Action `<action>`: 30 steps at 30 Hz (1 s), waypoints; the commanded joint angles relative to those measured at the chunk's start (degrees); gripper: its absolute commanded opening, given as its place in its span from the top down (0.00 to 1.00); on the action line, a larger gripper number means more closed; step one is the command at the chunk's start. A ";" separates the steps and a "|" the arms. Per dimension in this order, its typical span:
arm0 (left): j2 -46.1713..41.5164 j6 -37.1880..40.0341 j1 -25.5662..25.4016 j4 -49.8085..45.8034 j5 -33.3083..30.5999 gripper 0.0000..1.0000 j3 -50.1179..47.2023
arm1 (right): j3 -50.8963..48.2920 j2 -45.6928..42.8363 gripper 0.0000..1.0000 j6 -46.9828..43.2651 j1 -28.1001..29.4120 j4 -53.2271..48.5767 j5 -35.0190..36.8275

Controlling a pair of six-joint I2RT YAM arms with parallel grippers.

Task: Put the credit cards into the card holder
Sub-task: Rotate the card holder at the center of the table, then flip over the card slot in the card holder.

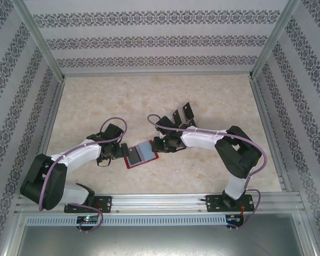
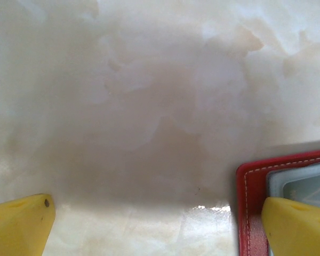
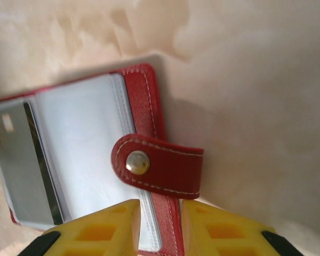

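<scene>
From above, the wallet (image 1: 141,153) lies open on the surface (image 1: 96,101), between the two hands. The left hand (image 1: 119,152) is at its left edge and the right hand (image 1: 160,144) at its right edge. Several black cards (image 1: 182,114) stand in a row just behind the right arm, apart from the wallet.

On the left wrist, the left hand (image 2: 160,229) is spread wide. One yellow finger (image 2: 21,224) is over the bare surface and the other is over the wallet's (image 2: 252,197) edge.

On the right wrist, the right hand (image 3: 160,229) has its fingers close together, with a narrow gap between them. The wallet's (image 3: 141,101) red edge shows in that gap, but whether it is pinched cannot be told. The snap tab (image 3: 165,169) folds over the clear pockets. A card (image 3: 21,165) sits in the left pocket.
</scene>
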 commanded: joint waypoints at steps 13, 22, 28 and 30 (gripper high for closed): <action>-3.31 -0.52 -0.52 0.04 0.64 0.00 -1.06 | 0.01 -9.34 0.71 0.65 4.49 -1.17 2.50; -4.81 -1.65 -0.57 -2.52 -1.16 0.00 -1.70 | 4.32 -1.30 0.71 0.74 8.44 1.47 -0.22; -6.70 -2.05 -0.55 -4.44 -1.20 0.00 -2.57 | 5.72 2.69 0.69 1.17 10.16 3.44 -1.84; -6.68 -2.24 -0.51 -4.52 -1.15 0.00 -2.90 | 5.69 3.57 0.69 1.33 10.44 3.85 -2.30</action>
